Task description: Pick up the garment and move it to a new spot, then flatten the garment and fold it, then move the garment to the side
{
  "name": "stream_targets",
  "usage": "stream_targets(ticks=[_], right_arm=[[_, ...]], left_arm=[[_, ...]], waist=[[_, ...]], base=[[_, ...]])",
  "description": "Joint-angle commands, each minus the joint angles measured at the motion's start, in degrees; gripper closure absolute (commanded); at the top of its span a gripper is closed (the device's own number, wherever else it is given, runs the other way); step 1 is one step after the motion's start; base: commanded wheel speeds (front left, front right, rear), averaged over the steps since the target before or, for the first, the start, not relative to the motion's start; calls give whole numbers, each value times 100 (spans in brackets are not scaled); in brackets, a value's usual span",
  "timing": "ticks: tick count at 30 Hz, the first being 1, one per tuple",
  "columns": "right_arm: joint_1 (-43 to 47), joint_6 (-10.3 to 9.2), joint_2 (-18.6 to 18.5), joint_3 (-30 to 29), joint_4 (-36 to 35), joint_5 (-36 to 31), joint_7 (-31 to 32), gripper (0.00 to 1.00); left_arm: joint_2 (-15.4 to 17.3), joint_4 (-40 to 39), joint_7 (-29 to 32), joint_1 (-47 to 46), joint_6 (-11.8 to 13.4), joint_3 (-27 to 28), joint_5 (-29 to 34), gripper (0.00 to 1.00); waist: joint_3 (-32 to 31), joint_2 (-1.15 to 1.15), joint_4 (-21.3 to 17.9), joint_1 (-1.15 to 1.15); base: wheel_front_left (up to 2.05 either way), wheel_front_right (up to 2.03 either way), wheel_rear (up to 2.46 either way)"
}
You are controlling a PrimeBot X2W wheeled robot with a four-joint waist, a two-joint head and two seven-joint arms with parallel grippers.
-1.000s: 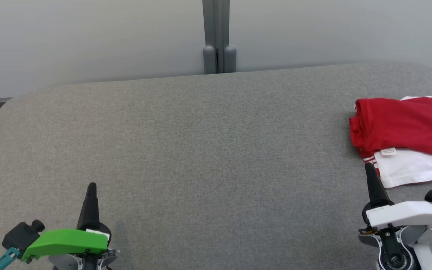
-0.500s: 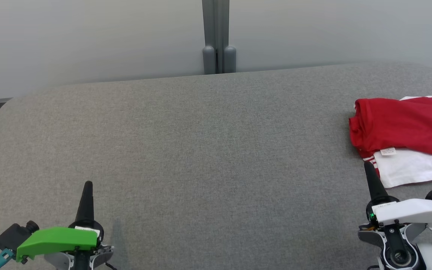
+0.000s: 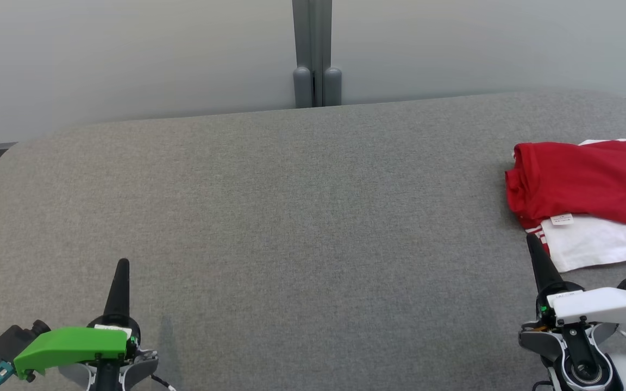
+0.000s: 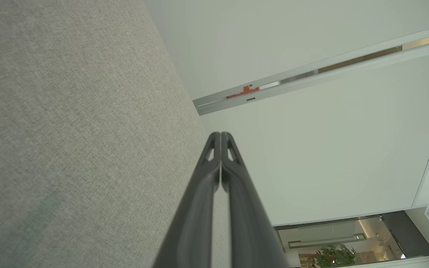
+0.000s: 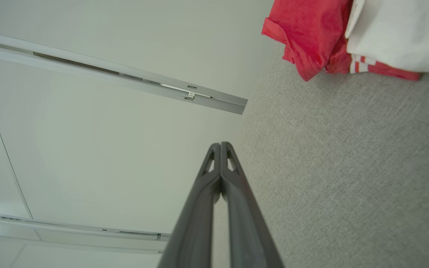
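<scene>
Now: folded red-and-white cloth garment (image 3: 579,190) at right edge of grey fabric-covered table (image 3: 313,217). Likely light, limp; pinch stacked edge facing table middle. Left gripper (image 3: 122,263), right gripper (image 3: 530,237) at table front: fingers pressed together, empty.

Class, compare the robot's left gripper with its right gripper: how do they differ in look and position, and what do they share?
The left gripper carries a green cover; the right gripper carries a white one. The left gripper is over bare grey surface, far from the folded red and white garment; the right gripper's tip is close to the garment's near edge. Shared: both are shut, holding nothing.
</scene>
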Motion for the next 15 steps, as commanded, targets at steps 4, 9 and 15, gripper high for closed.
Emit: stream_targets(ticks=[4, 9, 15], right_arm=[[-110, 3, -29, -33, -3, 287, 74, 100], [-121, 2, -30, -45, 12, 529, 140, 100], [-124, 2, -30, -60, 29, 798, 212, 100]], left_arm=[[50, -6, 76, -161, -43, 78, -265, 100], [48, 4, 140, -164, -50, 118, -476, 100], [45, 17, 212, -183, -67, 171, -715, 100]], waist=[[-1, 0, -2, 0], [-3, 0, -4, 0], [-5, 0, -6, 0]], base=[[0, 0, 0], [0, 0, 0], [0, 0, 0]])
